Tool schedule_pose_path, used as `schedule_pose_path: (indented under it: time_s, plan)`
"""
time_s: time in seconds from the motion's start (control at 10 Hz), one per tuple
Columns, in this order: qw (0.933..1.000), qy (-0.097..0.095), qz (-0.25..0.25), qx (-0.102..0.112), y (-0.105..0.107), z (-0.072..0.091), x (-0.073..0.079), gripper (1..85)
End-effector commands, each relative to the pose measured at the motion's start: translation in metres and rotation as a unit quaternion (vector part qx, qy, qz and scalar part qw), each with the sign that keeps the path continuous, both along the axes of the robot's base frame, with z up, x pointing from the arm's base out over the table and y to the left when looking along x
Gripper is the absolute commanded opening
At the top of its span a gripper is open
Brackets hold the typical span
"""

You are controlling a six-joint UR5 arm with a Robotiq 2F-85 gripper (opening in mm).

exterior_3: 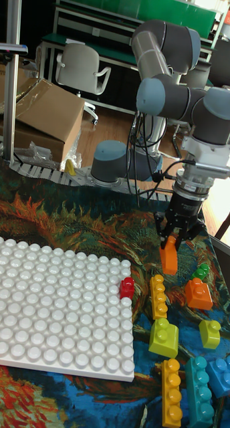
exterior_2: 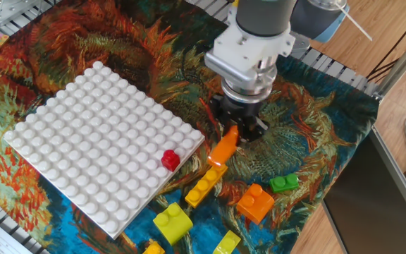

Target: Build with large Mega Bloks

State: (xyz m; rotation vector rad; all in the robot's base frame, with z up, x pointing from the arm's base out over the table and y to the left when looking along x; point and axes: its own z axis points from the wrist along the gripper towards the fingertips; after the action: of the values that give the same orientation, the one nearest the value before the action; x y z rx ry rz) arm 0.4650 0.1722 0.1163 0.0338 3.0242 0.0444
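My gripper (exterior_2: 232, 132) (exterior_3: 174, 237) is shut on a long orange brick (exterior_2: 223, 149) (exterior_3: 170, 258), which hangs tilted above the cloth just off the right corner of the white baseplate (exterior_2: 97, 141) (exterior_3: 48, 307). A small red brick (exterior_2: 170, 160) (exterior_3: 127, 287) is stuck on the baseplate near that corner. On the cloth below lie a yellow bar (exterior_2: 204, 185) (exterior_3: 158, 296), an orange block (exterior_2: 256, 202) (exterior_3: 198, 293), a small green brick (exterior_2: 284, 183) (exterior_3: 201, 271) and a yellow-green block (exterior_2: 173, 221) (exterior_3: 163, 338).
More yellow bricks (exterior_2: 227, 243) (exterior_3: 171, 391) and blue blocks (exterior_3: 210, 384) lie at the near edge of the patterned cloth (exterior_2: 168, 63). A dark bin (exterior_2: 372, 204) sits off the table's right side. A cardboard box (exterior_3: 41, 120) and chairs stand behind.
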Motion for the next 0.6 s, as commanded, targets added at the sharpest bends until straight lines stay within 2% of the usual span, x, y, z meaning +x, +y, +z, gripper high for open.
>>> schedule_pose_path:
  time_s: [0.0,0.1,0.2,0.3,0.4,0.5]
  plan:
    - [0.9998,0.002,0.02,-0.002,-0.044,0.014,0.004,1.3]
    - [0.9986,-0.001,0.053,-0.008,-0.077,0.018,0.006,1.3]
    - [0.9982,-0.005,0.058,0.012,-0.079,0.018,0.005,1.3]
    - [0.9994,-0.005,0.032,0.014,-0.08,0.018,0.006,1.3]
    - [0.9999,-0.014,-0.001,0.006,-0.086,0.018,0.012,1.3]
    - [0.9996,-0.013,-0.023,-0.011,-0.096,0.018,0.011,1.3]
